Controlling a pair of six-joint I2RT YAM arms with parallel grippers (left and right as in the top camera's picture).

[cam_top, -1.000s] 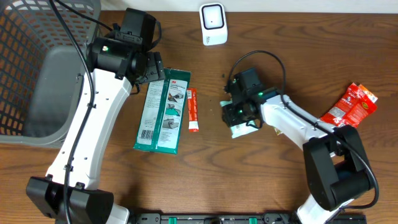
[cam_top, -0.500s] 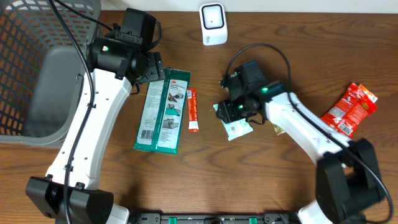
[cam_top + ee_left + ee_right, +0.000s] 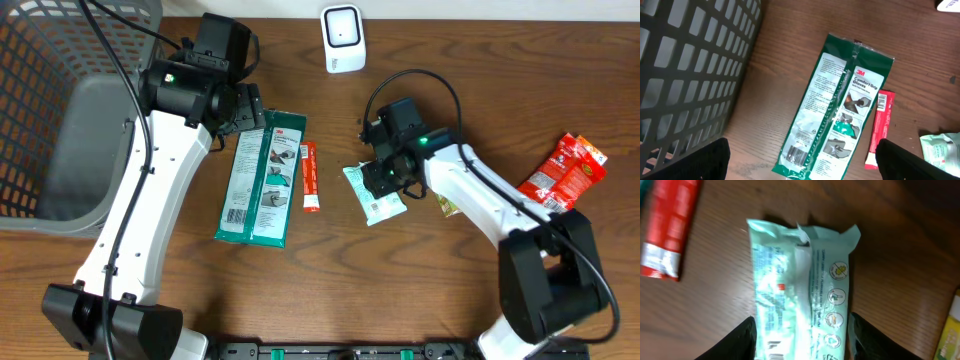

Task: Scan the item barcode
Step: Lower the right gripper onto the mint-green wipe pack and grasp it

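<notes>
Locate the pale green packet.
Overhead view, near table centre: the pale green packet lies flat under the right gripper, just beside the red stick.

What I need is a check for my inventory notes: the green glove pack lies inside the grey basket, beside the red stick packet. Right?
Not inside: the overhead view shows the green glove pack on the table, outside the grey basket. It does lie beside the red stick packet.
</notes>
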